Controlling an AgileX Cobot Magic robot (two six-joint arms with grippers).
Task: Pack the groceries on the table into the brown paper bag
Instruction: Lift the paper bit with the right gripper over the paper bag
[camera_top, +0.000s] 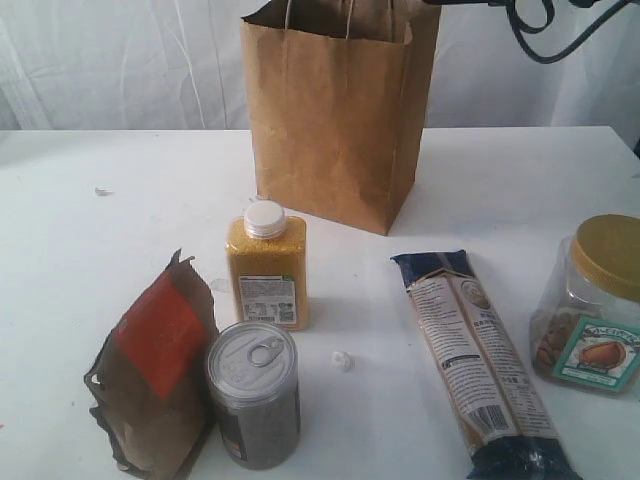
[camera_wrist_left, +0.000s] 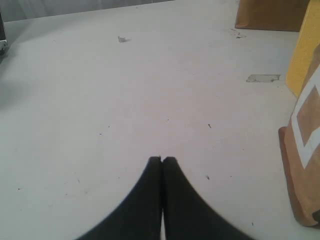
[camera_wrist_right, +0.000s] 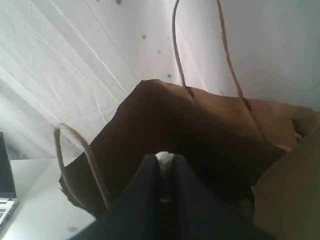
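Note:
The brown paper bag (camera_top: 335, 120) stands open at the back of the table (camera_top: 90, 270). In front of it stand the yellow-grain bottle (camera_top: 266, 265), the silver can (camera_top: 253, 395) and the orange-labelled pouch (camera_top: 155, 370). The pasta packet (camera_top: 475, 360) lies to the right, beside the gold-lidded jar (camera_top: 590, 305). My right gripper (camera_wrist_right: 165, 159) hovers over the bag's mouth (camera_wrist_right: 200, 130), jaws almost together on a small white thing; whether it is the carton I cannot tell. My left gripper (camera_wrist_left: 162, 160) is shut and empty, well above bare table near the pouch (camera_wrist_left: 302, 150).
A tiny white scrap (camera_top: 342, 360) lies between the can and the pasta packet. Cables (camera_top: 540, 30) hang above the bag's right side. White curtain hangs behind the table. A laptop edge (camera_wrist_right: 5, 185) shows beside the bag in the right wrist view.

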